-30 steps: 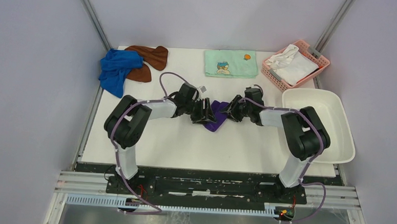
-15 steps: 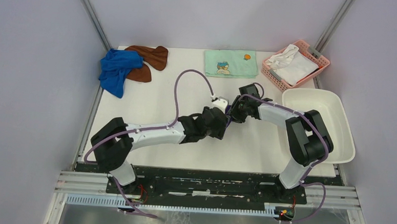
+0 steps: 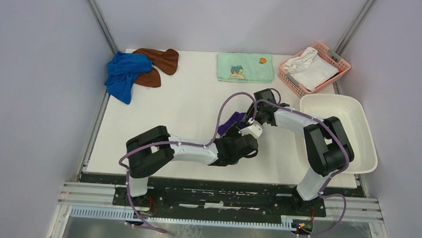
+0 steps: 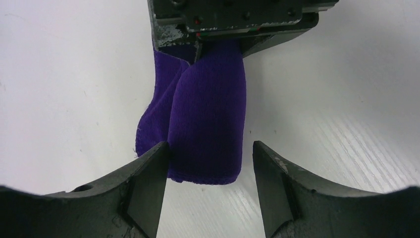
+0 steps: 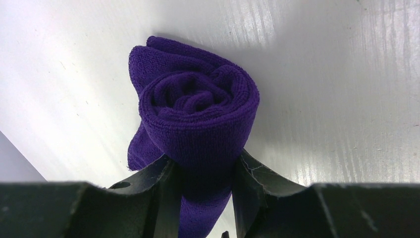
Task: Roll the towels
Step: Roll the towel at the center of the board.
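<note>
Keeping the roll tight means the right gripper (image 5: 203, 168) staying pinched on the purple towel (image 5: 198, 109) at the top view's centre while the spread left gripper (image 4: 208, 154) closes squarely over its free end, the left arm having swung from centre-left to below the towel since a second ago.

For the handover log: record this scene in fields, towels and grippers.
purple towel: rolled
right gripper: shut on one end of purple towel
left gripper: open, jaws astride its other end
blue towel: crumpled, far left, unrolled
rust-brown towel: touching blue towel, unrolled
green cartoon-print towel: flat, far edge
pink basket: holds white cloth
</note>
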